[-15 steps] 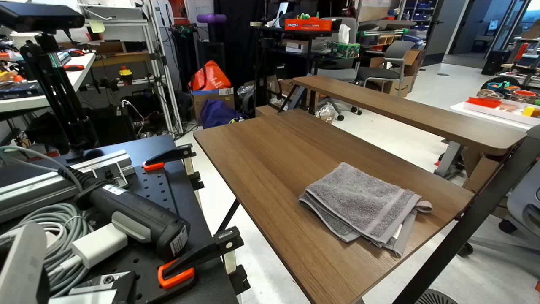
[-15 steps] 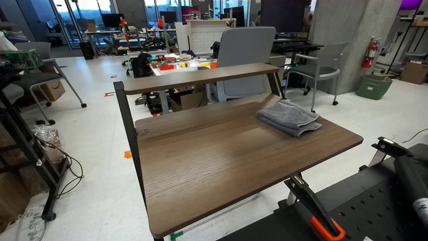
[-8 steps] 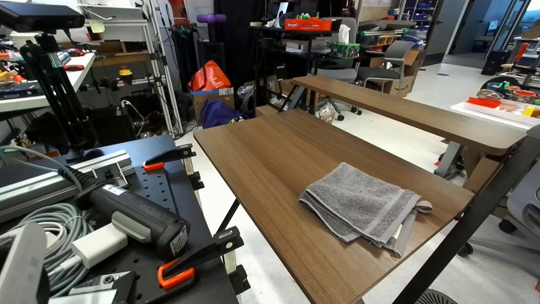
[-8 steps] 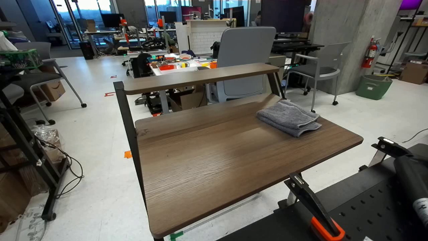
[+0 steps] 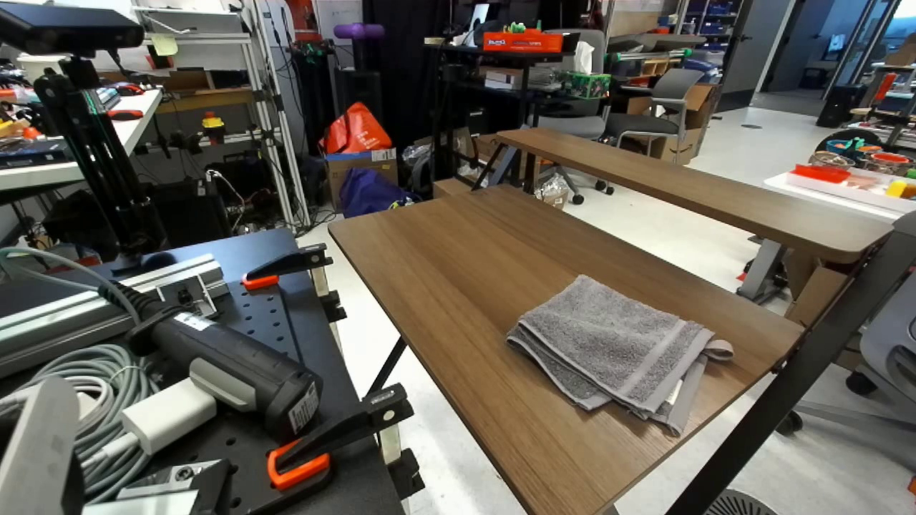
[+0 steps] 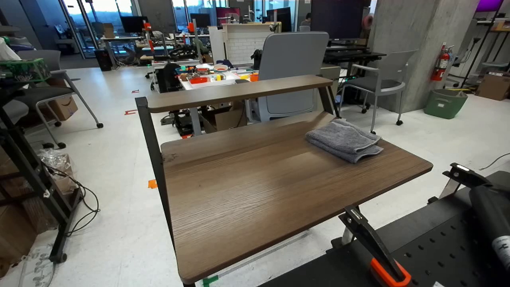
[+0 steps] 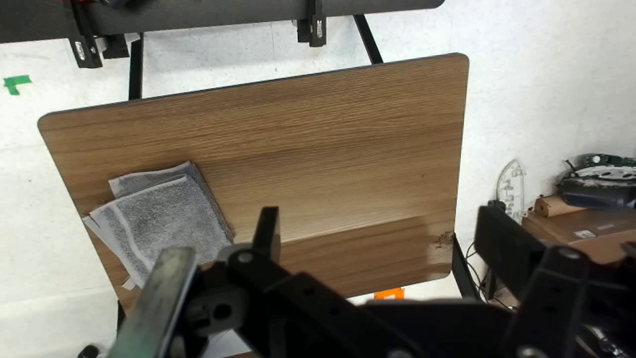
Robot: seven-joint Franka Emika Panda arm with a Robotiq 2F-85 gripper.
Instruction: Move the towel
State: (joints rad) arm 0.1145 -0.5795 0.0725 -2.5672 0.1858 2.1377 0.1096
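Thin margin, stacked folds: a grasp that could go astray

The gripper (image 7: 378,214) shows in the wrist view with its fingers (image 7: 267,229) spread wide and nothing between them. The towel (image 7: 166,216) lies folded on the tabletop (image 7: 348,124), at nine o'clock from that gap, its outer corner close to the tabletop's edge. A straight drop would probably miss, because the towel is off to one side. A sideways nudge could slide the towel over the edge, with so little room beyond that corner. A shallow pinch may take only the top layer and let the folds spill open. The raised shelf (image 6: 239,91), at eleven o'clock from the tabletop's middle in an exterior view, could be struck on a wide swing.
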